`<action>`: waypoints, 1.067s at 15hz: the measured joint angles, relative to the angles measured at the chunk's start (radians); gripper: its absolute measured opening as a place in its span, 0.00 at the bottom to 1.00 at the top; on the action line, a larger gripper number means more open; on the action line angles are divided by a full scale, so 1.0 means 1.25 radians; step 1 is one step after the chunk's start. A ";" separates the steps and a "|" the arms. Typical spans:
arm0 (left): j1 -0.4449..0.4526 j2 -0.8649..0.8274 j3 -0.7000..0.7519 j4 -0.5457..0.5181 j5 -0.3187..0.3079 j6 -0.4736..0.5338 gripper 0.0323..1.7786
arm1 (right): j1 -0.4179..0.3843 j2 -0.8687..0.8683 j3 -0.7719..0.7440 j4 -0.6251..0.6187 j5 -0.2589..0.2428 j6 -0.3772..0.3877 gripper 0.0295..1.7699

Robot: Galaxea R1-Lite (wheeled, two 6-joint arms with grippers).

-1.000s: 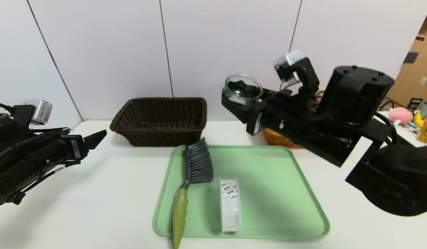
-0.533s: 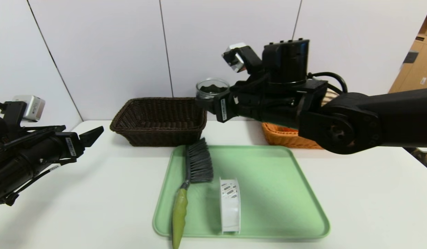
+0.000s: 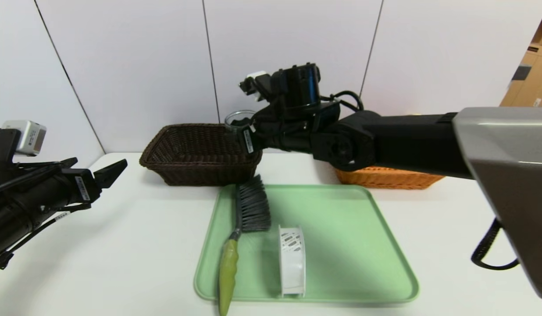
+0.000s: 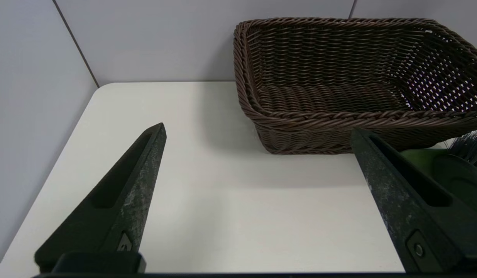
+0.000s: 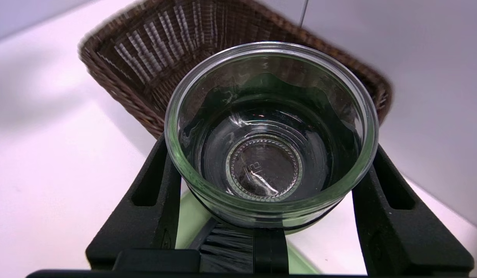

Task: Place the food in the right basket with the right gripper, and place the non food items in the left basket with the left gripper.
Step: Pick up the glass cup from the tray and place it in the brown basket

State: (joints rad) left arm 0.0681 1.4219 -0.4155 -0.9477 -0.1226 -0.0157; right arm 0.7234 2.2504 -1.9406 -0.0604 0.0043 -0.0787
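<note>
Since the earlier frames, the right gripper (image 3: 240, 131) has swung across from above the bright orange-tan wicker basket (image 3: 387, 177) to the near right corner of the dark brown wicker basket (image 3: 201, 151), carrying the small clear glass cup (image 5: 271, 135). Its fingers (image 5: 146, 200) stand partly apart, one pressed to each side of the cup, which sits upright between them. Below the fingers lie the grey-bristled brush with a green handle (image 3: 242, 228) and the white round spool with barcode stickers (image 3: 292, 259), both on the pale green plastic tray (image 3: 350, 245). The left gripper (image 4: 257, 200) hovers over the white table (image 3: 122, 245), its fingers spread wide and holding nothing, the dark basket just ahead of their tips.
</note>
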 joint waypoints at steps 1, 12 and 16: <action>-0.001 -0.007 0.002 -0.002 -0.001 0.001 0.95 | 0.001 0.025 -0.010 -0.018 -0.002 0.000 0.67; -0.017 -0.034 0.035 -0.004 0.001 -0.001 0.95 | -0.003 0.124 -0.020 -0.123 -0.025 0.000 0.67; -0.017 -0.035 0.035 -0.004 0.001 -0.002 0.95 | -0.006 0.128 -0.020 -0.132 -0.026 0.000 0.67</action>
State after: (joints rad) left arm 0.0466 1.3787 -0.3713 -0.9530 -0.1215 -0.0181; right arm 0.7162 2.4102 -1.9651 -0.2255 -0.0279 -0.0787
